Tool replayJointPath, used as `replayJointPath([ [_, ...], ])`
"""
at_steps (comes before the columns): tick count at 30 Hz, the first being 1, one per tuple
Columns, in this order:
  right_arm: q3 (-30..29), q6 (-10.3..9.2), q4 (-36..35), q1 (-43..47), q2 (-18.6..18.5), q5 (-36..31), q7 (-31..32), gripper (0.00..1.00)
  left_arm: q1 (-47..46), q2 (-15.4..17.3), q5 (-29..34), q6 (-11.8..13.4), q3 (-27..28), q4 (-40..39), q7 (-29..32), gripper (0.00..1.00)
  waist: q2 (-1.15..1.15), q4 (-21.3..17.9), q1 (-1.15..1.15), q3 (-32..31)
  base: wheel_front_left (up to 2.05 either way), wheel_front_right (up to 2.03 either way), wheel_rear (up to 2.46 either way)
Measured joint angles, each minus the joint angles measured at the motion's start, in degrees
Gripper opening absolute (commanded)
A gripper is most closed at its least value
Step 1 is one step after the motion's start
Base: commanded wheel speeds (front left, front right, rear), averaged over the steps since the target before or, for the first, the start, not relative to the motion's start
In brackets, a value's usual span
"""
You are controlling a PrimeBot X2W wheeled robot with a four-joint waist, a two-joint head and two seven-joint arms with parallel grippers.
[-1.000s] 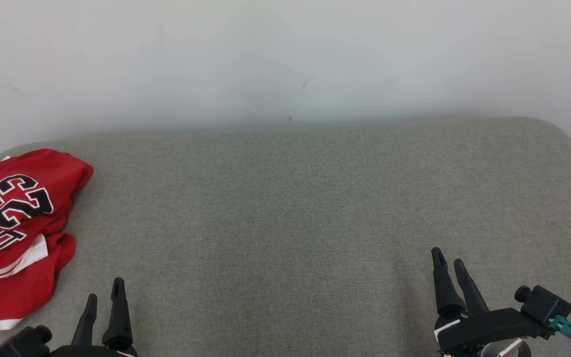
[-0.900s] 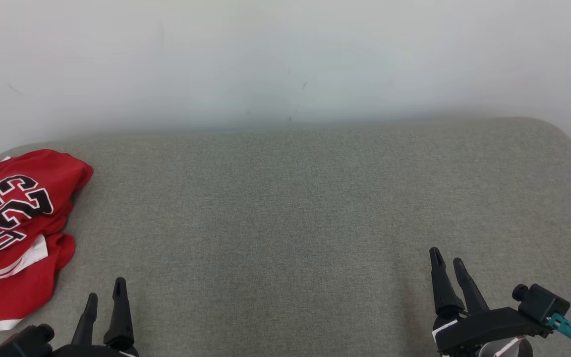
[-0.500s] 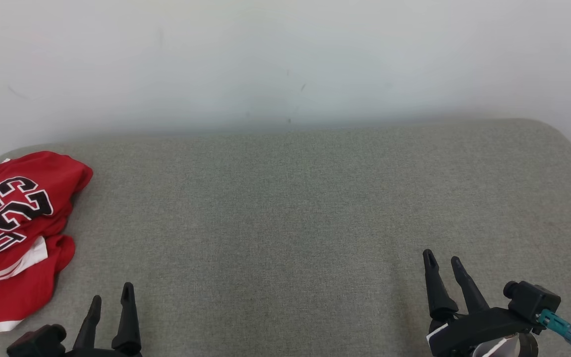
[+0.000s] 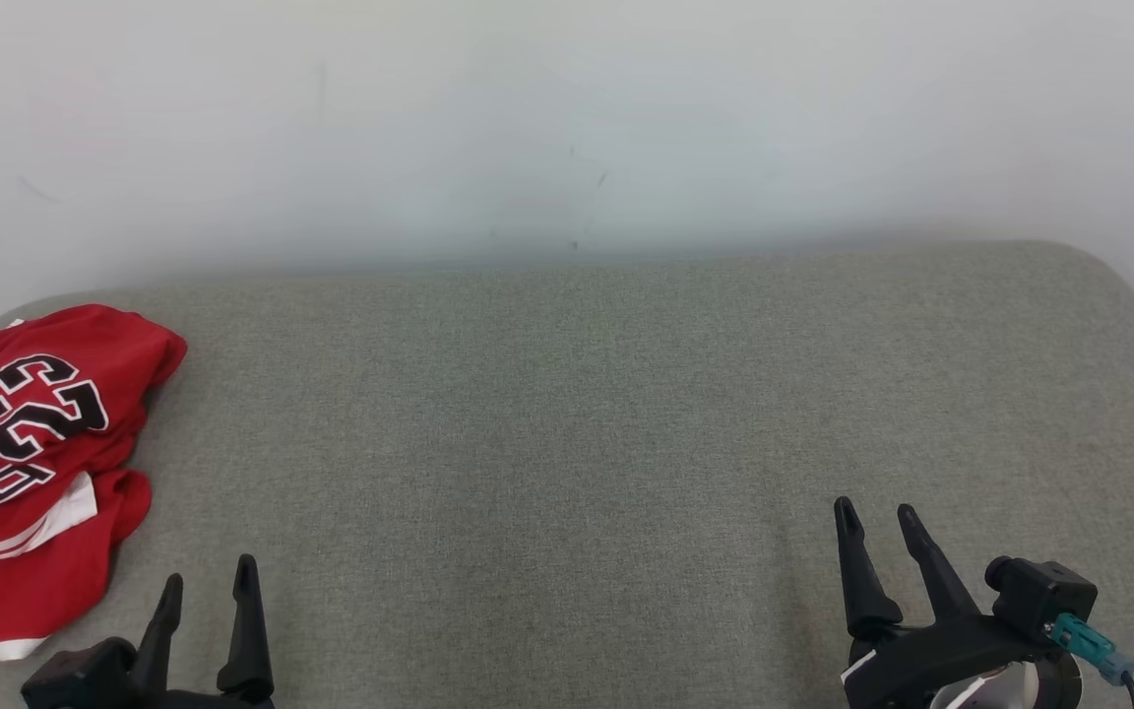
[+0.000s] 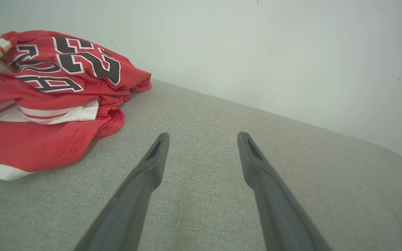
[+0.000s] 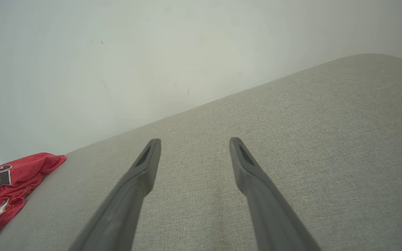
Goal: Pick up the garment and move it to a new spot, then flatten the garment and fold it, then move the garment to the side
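**Left gripper (image 4: 209,573) and right gripper (image 4: 874,508) both spread wide, both empty**

At your far left, the crumpled red-and-white fabric jersey (image 4: 31,463), lettered in black, lies heaped on the left end of the grey woven cushion (image 4: 567,423). Your head view cuts it off at the frame edge. The left wrist view gives you more of the heap, with its folds stacked and a white hem at the bottom. Just right of it, the left gripper sits low in the head view, its two long dark fingers parted over grey cloth and apart from the jersey. Farther right, well apart from the jersey, the right gripper has its fingers parted the same way. Its wrist view catches a corner of the jersey at the far left, below the pale plain wall (image 4: 567,118). The head view also shows you a teal plug (image 4: 1084,640) on the right wrist.
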Motion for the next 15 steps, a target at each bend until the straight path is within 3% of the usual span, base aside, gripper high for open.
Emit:
replayJointPath([
  [15,-1.5,0.0,-0.7,0.4,0.0,-8.0,-0.7,1.0,0.5,1.8,6.8,1.3,0.4,-1.2,-1.6,1.0,0.0,-0.1,0.0,-0.1,0.0,0.0,0.0],
])
